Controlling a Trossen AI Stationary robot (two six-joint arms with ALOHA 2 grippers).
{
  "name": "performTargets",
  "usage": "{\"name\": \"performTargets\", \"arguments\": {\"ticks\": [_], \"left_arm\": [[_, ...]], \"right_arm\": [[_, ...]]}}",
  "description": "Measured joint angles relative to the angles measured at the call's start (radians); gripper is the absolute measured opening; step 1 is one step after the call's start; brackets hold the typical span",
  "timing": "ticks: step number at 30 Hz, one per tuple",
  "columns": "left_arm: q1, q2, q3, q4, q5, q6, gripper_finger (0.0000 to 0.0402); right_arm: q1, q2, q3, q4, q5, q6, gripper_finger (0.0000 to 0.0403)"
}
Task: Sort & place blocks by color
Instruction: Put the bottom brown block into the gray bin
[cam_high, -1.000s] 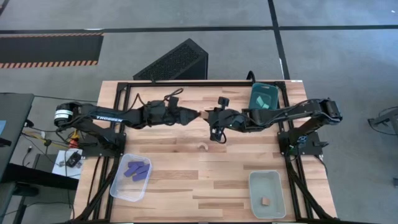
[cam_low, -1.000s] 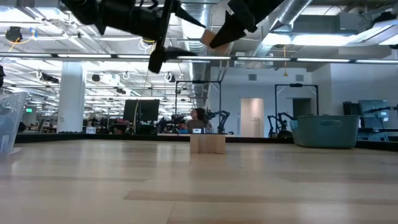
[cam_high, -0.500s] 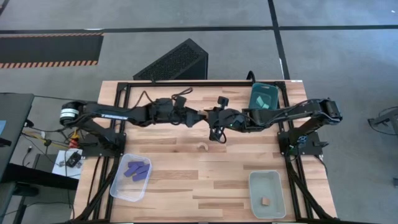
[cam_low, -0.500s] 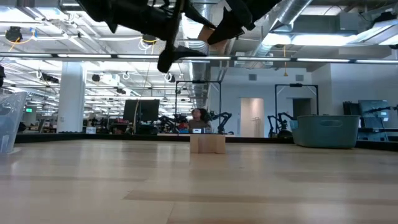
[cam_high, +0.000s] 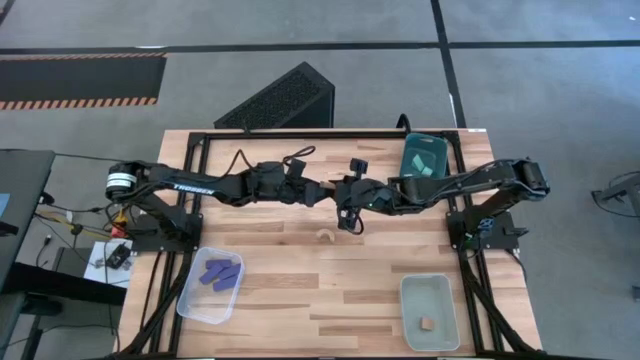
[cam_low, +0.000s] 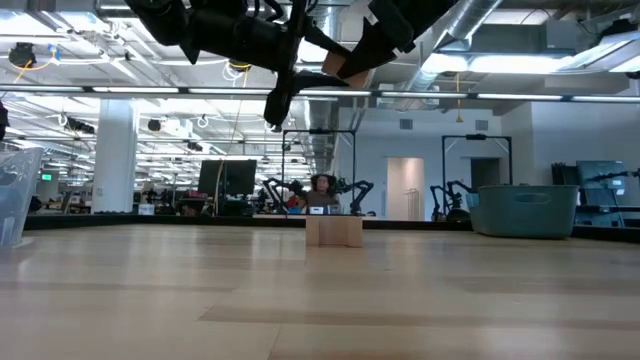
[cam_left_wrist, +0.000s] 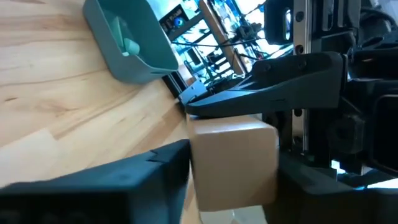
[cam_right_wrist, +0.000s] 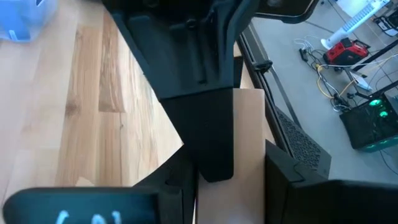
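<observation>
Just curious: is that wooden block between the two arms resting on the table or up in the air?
In the air: the tan block hangs high above the table.

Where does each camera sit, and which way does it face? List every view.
High: overhead, straight down; left gripper meets right gripper above the table.
Low: tabletop level, facing the room; both arms overhead.
Left wrist: faces the tan block the right gripper holds.
Right wrist: own fingers, same block.
Shared: that block.
</observation>
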Motion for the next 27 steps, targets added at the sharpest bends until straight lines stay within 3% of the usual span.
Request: {"name": "performTargets", "arguments": {"ticks": [3,14,17,23,27], "left_arm": [[0.002,0.0,-0.002,0.002,0.012,0.029,0.0104],[0.002,0.0,-0.003,0.006,0.012,0.055,0.0104],[0.004,0.0,-0.003,0.007,0.015,0.074,0.0104],[0.022,0.004,-0.007,-0.012,0.01,0.123,0.0104],[0.03,0.005,-0.008,-0.015,0.02,0.123,0.0104]], "right_arm": [[0.002,0.0,0.0,-0.005,0.007,-0.004,0.0128],[0.002,0.0,0.0,-0.007,0.007,-0.009,0.0132],[0.002,0.0,0.0,-0.011,0.004,0.0,0.0153],[0.0,-0.005,0.002,-0.071,-0.019,0.184,0.0223],[0.007,-0.006,0.003,-0.109,-0.065,0.274,0.025]]}}
